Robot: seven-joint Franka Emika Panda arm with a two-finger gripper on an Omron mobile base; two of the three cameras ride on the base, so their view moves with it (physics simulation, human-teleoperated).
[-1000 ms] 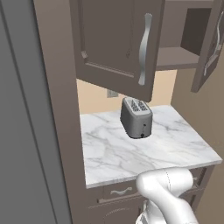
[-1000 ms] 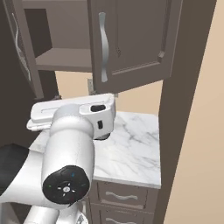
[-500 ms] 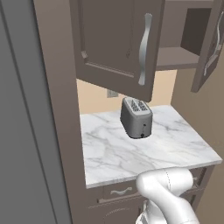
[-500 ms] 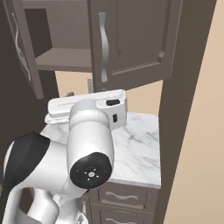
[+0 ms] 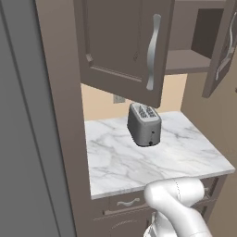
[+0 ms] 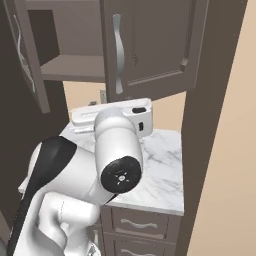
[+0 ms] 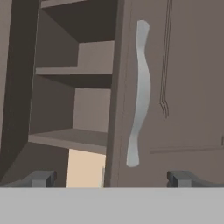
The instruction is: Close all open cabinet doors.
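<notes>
Arm has swung up toward the cabinet doors; both apparently still ajar. Gripper jaws apart, empty.

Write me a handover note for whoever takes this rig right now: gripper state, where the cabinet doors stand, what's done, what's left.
Gripper: open, holding nothing, raised toward the wall cabinet and facing the near door's silver handle; no contact yet.
Near cabinet door: swung out over the marble counter, above the toaster.
Far cabinet door: also open, on the other side of the bare shelves.
Done: nothing closed so far.
Left: push both doors shut; the near one looks the likelier first, since the hand is already lined up with it.
</notes>
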